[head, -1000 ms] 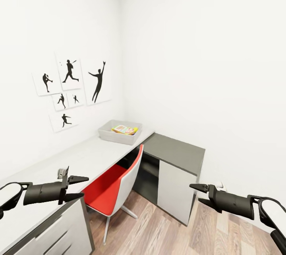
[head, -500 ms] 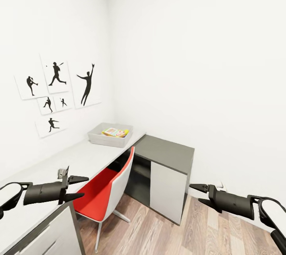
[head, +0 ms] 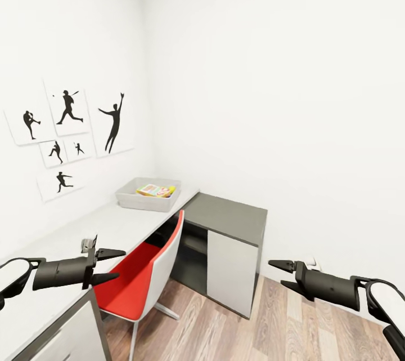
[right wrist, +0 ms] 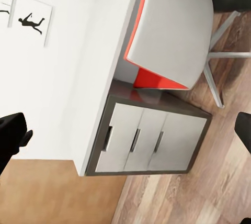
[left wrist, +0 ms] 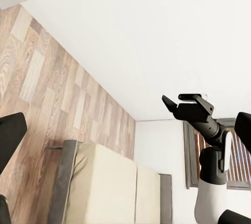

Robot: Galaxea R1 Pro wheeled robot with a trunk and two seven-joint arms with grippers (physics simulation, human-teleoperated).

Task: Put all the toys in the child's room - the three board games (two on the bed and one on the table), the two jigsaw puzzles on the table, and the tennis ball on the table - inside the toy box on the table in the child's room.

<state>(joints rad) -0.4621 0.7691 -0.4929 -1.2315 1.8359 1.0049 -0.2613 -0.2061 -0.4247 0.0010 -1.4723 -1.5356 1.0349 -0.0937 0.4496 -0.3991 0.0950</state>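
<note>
The light-grey toy box (head: 130,201) stands at the far end of the white table (head: 115,226), close to the corner of the room. Colourful flat toys (head: 154,190) lie inside it, too small to tell apart. My left gripper (head: 120,264) hovers open above the near end of the table with nothing between its fingers. My right gripper (head: 275,272) hangs open over the wood floor, also holding nothing, and shows again in the left wrist view (left wrist: 175,100). There the beige bed (left wrist: 104,182) with its dark grey frame lies beyond it.
A red-and-white chair (head: 143,271) is tucked under the table. The lower dark-grey unit (head: 228,215) with a white panel joins the table's far end. A drawer unit (right wrist: 151,140) stands under the near end. Black silhouette pictures (head: 67,136) hang on the left wall.
The whole picture has slid left, so the camera has turned to the right. Both grippers keep the same place in the view and stay open.
</note>
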